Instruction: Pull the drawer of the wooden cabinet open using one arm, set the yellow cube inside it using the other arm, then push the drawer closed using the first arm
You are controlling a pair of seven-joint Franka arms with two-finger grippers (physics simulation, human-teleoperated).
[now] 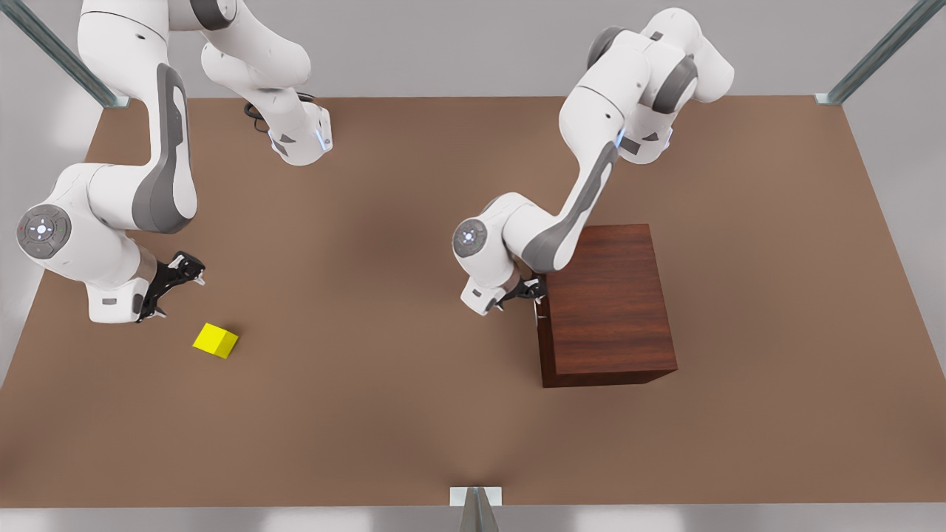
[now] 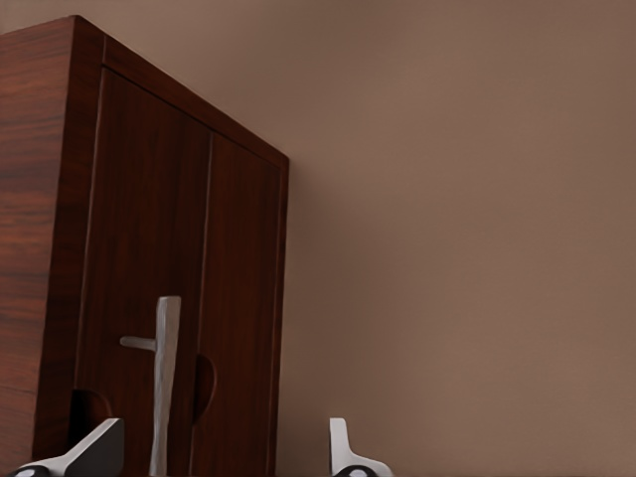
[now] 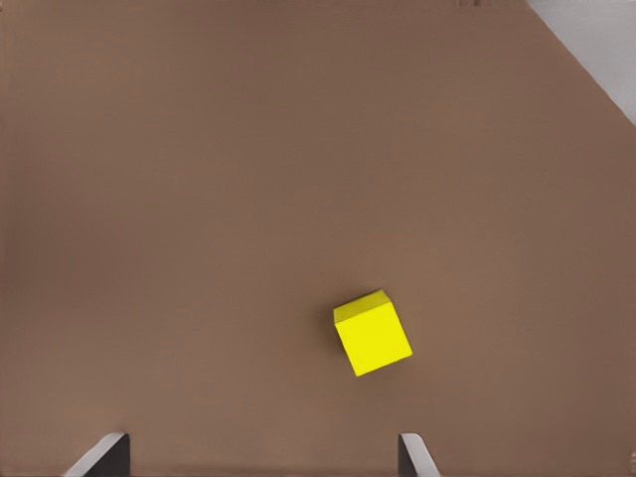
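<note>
While the left gripper [image 1: 526,292] sits at the wooden cabinet's [image 1: 610,303] 9 o'clock face, fingers spread around the handle [image 2: 164,383] – drawer [image 2: 149,288] shut – the right gripper [image 1: 174,292] hovers wide open, empty; yellow cube [image 1: 216,340] at its 4 o'clock on open counter [image 1: 384,384].

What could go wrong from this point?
1. The left gripper is open with the handle near one finger, not centred; closing now may clip or miss the bar, so the drawer would not pull out.
2. The cube sits skewed to the open right gripper and off to one side; a straight descent may catch a corner and push it across the table.
</note>
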